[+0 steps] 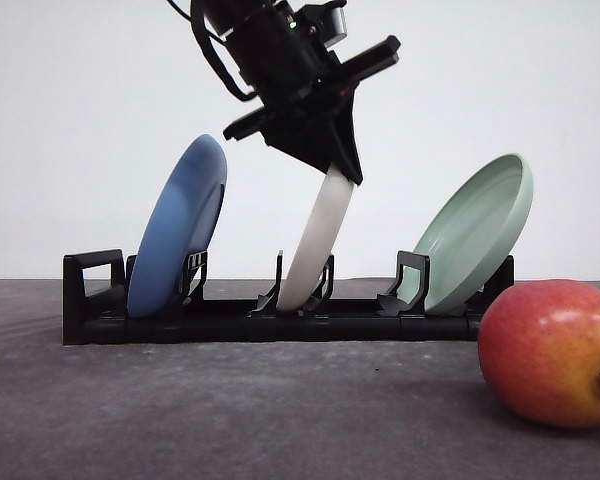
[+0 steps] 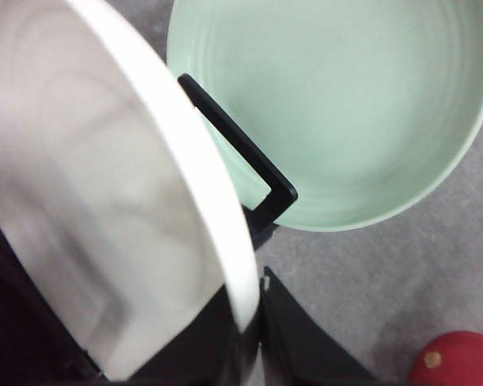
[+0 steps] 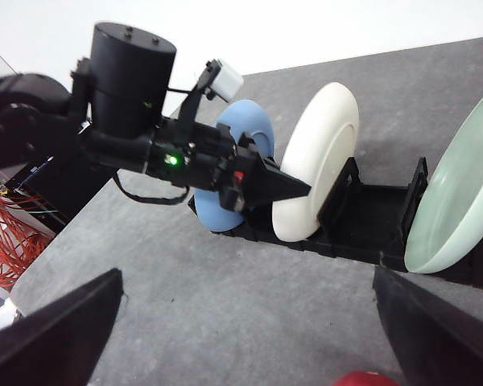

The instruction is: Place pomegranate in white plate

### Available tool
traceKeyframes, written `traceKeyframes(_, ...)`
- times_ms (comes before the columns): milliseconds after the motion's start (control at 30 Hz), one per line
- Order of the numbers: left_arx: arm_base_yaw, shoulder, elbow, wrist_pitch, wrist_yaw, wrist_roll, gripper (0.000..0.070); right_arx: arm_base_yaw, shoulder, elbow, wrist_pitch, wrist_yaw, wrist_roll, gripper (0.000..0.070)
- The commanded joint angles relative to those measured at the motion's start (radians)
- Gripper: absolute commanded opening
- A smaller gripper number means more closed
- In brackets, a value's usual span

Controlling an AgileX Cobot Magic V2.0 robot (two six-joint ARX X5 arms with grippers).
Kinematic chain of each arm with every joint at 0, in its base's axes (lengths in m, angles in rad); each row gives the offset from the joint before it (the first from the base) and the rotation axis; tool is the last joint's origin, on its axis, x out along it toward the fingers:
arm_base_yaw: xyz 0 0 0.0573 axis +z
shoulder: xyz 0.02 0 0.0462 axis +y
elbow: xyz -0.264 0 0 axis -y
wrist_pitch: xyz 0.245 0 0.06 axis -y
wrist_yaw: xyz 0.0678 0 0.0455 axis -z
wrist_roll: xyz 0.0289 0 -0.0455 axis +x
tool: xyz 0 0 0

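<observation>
Pomegranate point(image 1: 550, 352) cropped at frame edge; left gripper point(image 1: 345, 172) clamps white plate point(image 1: 315, 245).

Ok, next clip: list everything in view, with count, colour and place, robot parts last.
white plate: one, cream, upright in the rack's middle slot.
blue plate: one, blue, left slot.
green plate: one, pale green, right slot.
rack: one, black, across the table's far side.
pomegranate: one, red-yellow, on the table, front right.
table: one, dark grey.
left pincer: one, black, shut on the white plate's top rim.
right pincer: one, black, open above the table.
</observation>
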Motion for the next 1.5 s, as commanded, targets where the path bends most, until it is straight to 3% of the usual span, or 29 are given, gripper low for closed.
traceKeyframes(0, -0.008, 0.009, 0.05, -0.025, 0.002, 0.007, 0.0, 0.001, 0.003, 0.015, -0.001, -0.003, 0.003, 0.0635)
traceKeyframes(433, -0.077, -0.18, 0.11, -0.133, 0.01, 0.008, 0.0, 0.001, 0.003, 0.015, -0.008, -0.002, -0.005, 0.0635)
traceKeyframes(733, -0.274, -0.386, 0.11, -0.449, 0.003, 0.031, 0.0, 0.001, 0.003, 0.015, -0.016, -0.003, -0.005, 0.0635)
traceKeyframes(933, -0.491, -0.423, 0.094, -0.643, -0.236, 0.033, 0.0, 0.001, 0.003, 0.015, -0.046, -0.003, -0.005, 0.0635)
traceKeyframes(1067, -0.604, -0.416, 0.049, -0.703, -0.382, -0.008, 0.0, 0.001, 0.003, 0.015, -0.06, -0.003, -0.005, 0.0635)
traceKeyframes(1267, -0.675, -0.388, -0.103, -0.696, -0.453, -0.108, 0.0, 0.002, 0.003, 0.015, -0.06, -0.003, -0.004, 0.0635)
traceKeyframes(1467, -0.683, -0.312, -0.282, -0.593, -0.456, -0.134, 0.0, 0.002, 0.003, 0.015, -0.062, -0.003, -0.004, 0.0635)
